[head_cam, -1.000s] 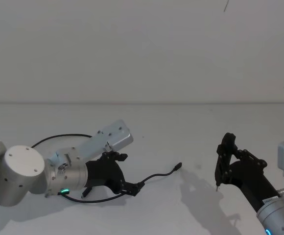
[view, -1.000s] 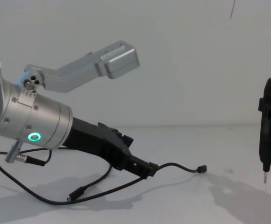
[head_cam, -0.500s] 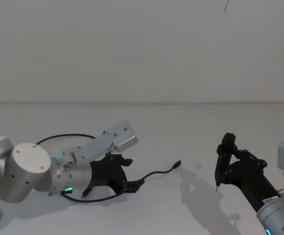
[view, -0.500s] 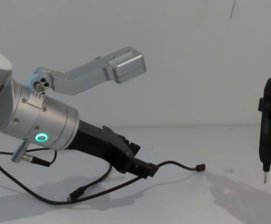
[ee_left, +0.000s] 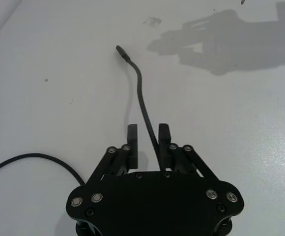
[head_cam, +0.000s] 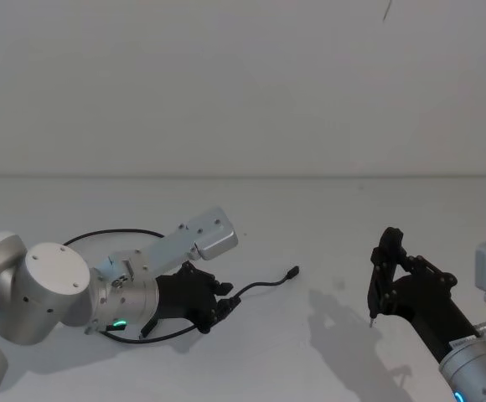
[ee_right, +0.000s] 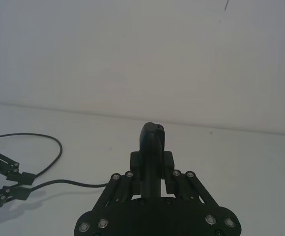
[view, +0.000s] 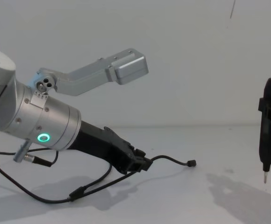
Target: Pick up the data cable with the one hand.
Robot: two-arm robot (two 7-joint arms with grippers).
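Nearest the robot, drapes slack of the long thin black data cable (ee_left: 140, 98) in a loose loop on the white table (head_cam: 310, 218), back under the left wrist. Just beyond, reaches in low from the left with the bulky black angular plastic left gripper (ee_left: 148, 130) on its thick silver cylinder (view: 43, 122) with a green glowing ring. Straddles the cable partway along, jaws drawn in to a narrow slot. From the jaws, sends the free length rightward and away, arched just clear of the table, then dipped to a small black plug (head_cam: 293, 272) pointed the same way. Farther right, well apart, grips a narrow black tool with a thin metal tip (view: 270, 130) in the right gripper (ee_right: 151, 157), jaws closed on its body, long axis upright, tip down above the table.
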